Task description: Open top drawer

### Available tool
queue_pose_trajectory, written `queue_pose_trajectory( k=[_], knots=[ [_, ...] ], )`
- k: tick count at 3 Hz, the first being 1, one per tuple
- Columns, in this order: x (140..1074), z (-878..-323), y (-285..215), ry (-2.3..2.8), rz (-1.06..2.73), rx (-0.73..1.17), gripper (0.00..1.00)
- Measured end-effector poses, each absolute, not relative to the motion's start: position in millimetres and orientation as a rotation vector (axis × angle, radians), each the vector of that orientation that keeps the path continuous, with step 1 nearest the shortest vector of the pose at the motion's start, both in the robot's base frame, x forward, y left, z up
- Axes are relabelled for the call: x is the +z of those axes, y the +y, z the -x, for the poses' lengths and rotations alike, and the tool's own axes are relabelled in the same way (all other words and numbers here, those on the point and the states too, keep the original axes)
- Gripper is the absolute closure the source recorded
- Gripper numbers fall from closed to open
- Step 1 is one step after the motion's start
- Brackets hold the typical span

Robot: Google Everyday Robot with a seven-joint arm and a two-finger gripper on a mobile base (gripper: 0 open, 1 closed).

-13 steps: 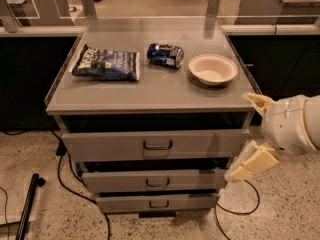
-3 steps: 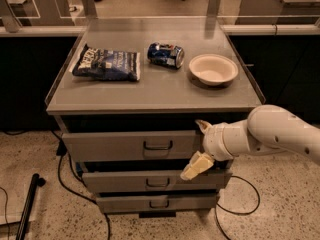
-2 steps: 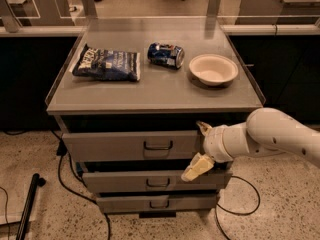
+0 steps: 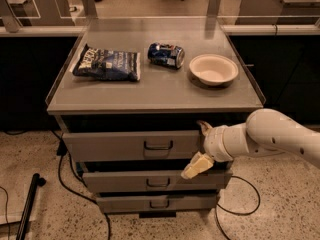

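Grey metal is forming the cabinet (image 4: 150,91) at the centre of the view, with three drawers stacked in its front face. The top drawer (image 4: 110,146), the widest of the three, is sitting directly below the tabletop, with a dark gap showing above its flat front. Its small dark loop handle (image 4: 158,145) is lying at the centre of that front. A white arm (image 4: 272,134) is reaching in from the right edge. The gripper (image 4: 200,146) is hovering at the right end of the top drawer's front, beside the handle but apart from it. Its two cream fingers are standing wide apart and are gripping nothing. The upper fingertip (image 4: 203,127) is pointing at the upper right corner of the drawer front, while the lower fingertip (image 4: 197,165) is overlapping the front of the middle drawer (image 4: 125,181). Whether either fingertip is touching metal cannot be told. The bottom drawer (image 4: 130,203), the narrowest, is sitting below. On the tabletop, a dark blue snack bag (image 4: 106,64) is lying at the left, a blue can (image 4: 166,54) is lying on its side near the middle, and a white bowl (image 4: 213,69) is standing upright at the right, all three apart from one another. A black cable (image 4: 62,171) is trailing over the speckled floor (image 4: 30,154) at the cabinet's left, near a black pole (image 4: 27,206).
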State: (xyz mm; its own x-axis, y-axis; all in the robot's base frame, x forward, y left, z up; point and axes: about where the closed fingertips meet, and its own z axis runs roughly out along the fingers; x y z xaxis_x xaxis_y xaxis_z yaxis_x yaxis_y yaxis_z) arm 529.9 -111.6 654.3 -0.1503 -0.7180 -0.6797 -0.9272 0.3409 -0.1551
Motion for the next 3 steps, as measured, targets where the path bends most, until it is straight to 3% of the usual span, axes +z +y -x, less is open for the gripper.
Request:
queue_pose_trajectory(
  k=[1,3],
  knots=[
    [654.3,-529.9,-111.6,1.930,1.438,0.395,0.18],
    [662.8,-529.9,-111.6,1.930,1.438,0.395,0.65]
  ],
)
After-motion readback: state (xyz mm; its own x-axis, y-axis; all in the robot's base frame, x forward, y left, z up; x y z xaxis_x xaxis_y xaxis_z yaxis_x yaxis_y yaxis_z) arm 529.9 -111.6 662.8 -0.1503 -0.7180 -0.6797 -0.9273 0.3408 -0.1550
